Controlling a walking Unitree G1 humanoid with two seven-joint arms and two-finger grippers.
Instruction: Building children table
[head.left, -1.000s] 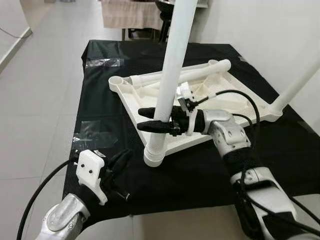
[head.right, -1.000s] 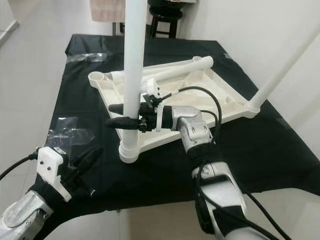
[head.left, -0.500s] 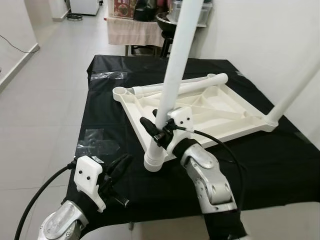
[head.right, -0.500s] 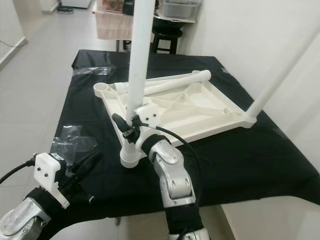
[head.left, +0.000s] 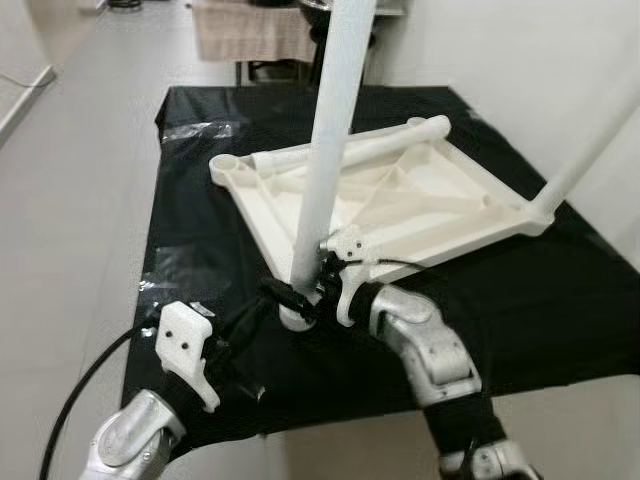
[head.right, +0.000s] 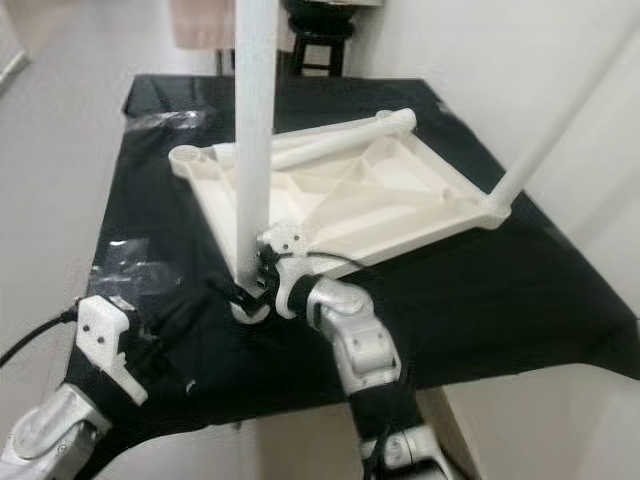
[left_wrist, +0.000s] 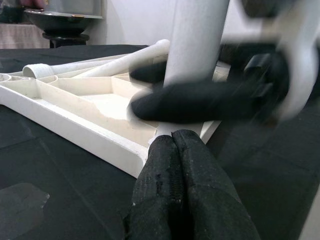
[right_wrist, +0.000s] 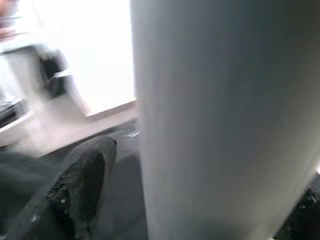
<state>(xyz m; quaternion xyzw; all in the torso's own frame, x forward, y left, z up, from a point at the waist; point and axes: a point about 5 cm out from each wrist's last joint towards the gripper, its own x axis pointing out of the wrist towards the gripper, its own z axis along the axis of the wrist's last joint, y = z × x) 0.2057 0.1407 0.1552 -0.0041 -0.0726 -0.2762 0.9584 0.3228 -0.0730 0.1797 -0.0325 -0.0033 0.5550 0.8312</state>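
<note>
Right now the white tabletop (head.left: 420, 215) lies upside down on a black cloth (head.left: 200, 200) that covers the work surface, ribs facing up, in the middle of the left eye frame. One white leg (head.left: 330, 150) stands upright from the tabletop's near corner socket and runs off the top of the frame. A second leg (head.left: 590, 150) rises slantwise from the corner at the right edge. A third leg (head.left: 350, 150) lies flat along the tabletop's far edge, towards the upper middle.

The right gripper (head.left: 295, 300) sits low at the base of the upright leg, just left of centre, its black fingers on either side of the post; in the right wrist view one finger (right_wrist: 82, 185) shows beside the pale column, but I cannot tell whether they press on it. The left gripper (left_wrist: 175, 145) hovers well above the cloth at the lower left, close to that same corner, with its two fingers pressed together and holding nothing. A strip of clear tape (head.left: 200, 130) glints on the cloth at the upper left.
</note>
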